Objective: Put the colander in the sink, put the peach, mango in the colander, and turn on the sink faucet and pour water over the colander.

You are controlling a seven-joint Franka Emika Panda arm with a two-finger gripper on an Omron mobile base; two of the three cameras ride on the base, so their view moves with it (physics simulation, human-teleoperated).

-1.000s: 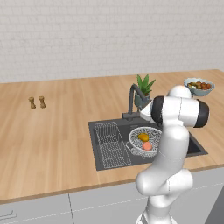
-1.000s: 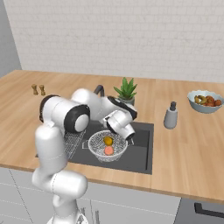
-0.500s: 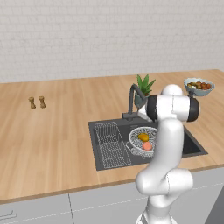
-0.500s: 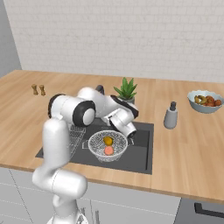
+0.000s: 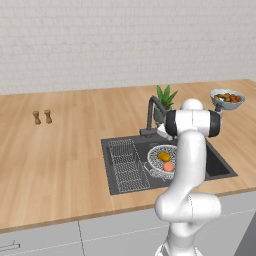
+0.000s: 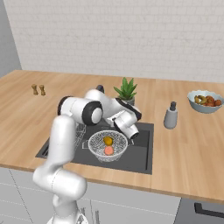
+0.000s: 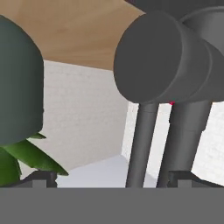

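Silver colander [image 6: 108,145] in sink [image 6: 142,154] holds peach [image 6: 109,150], mango [image 6: 107,141] | my gripper [image 7: 112,179] wide apart by sink faucet [image 5: 152,114]

Tabletop [image 5: 65,155]: matt, light wood grain. Sink [image 5: 116,150]: matt dark grey basin. Colander [image 6: 97,146]: fine silver wire mesh with thin metal rim. Sink faucet [image 5: 150,112]: smooth, dark grey, dull sheen. Wall [image 5: 100,40]: pale, rough-looking brick. Robot arm [image 5: 187,165]: glossy white plastic.

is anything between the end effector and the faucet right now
Nothing visible. In the hand view the faucet looms directly ahead; the plant sits off to one side, and the colander lies lower in the sink, out of view.
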